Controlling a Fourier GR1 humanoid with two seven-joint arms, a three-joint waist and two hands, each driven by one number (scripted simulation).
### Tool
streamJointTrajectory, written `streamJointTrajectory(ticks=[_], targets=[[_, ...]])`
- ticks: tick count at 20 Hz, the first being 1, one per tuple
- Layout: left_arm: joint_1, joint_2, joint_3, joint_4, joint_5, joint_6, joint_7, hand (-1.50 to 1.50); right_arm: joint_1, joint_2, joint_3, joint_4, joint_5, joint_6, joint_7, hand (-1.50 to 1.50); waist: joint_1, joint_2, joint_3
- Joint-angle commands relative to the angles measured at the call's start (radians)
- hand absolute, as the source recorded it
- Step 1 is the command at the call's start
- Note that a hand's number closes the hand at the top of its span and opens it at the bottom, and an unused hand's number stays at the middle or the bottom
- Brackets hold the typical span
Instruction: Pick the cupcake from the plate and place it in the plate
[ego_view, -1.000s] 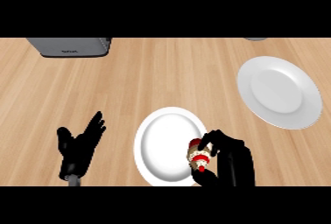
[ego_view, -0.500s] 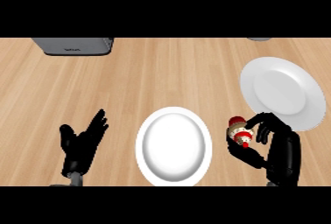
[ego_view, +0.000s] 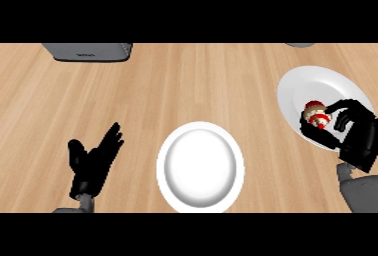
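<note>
Cupcake, clamped in right hand fingers above far plate at three o'clock for set-down; left hand resting, fingers apart, at eight o'clock.

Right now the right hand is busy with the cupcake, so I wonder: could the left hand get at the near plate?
Probably yes. The left hand rests open just left of the near plate, with only bare counter between them. The right hand holds the cupcake over the far plate.
</note>
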Motion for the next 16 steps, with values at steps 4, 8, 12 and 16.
streamJointTrajectory(ticks=[4,8,12,16], targets=[[-0.029,0.007,0.017,0.017,0.010,-0.019,0.002,0.00,-0.201,-0.010,-0.236,0.393,-0.248,0.168,-0.379,1.50,0.010,0.004,0.001],[-0.034,-0.008,-0.014,0.002,-0.014,-0.014,0.004,0.00,-0.333,-0.025,-0.329,0.654,-0.275,0.242,-0.519,1.50,0.025,0.008,0.001],[-0.039,-0.027,-0.019,0.034,-0.018,-0.009,-0.009,0.00,-0.387,-0.062,-0.319,0.856,-0.238,0.299,-0.440,1.50,0.038,0.015,0.000],[-0.062,-0.013,-0.027,0.017,-0.024,-0.023,0.007,0.00,-0.417,-0.113,-0.239,1.001,-0.153,0.417,-0.411,-1.50,0.065,0.026,0.002]])
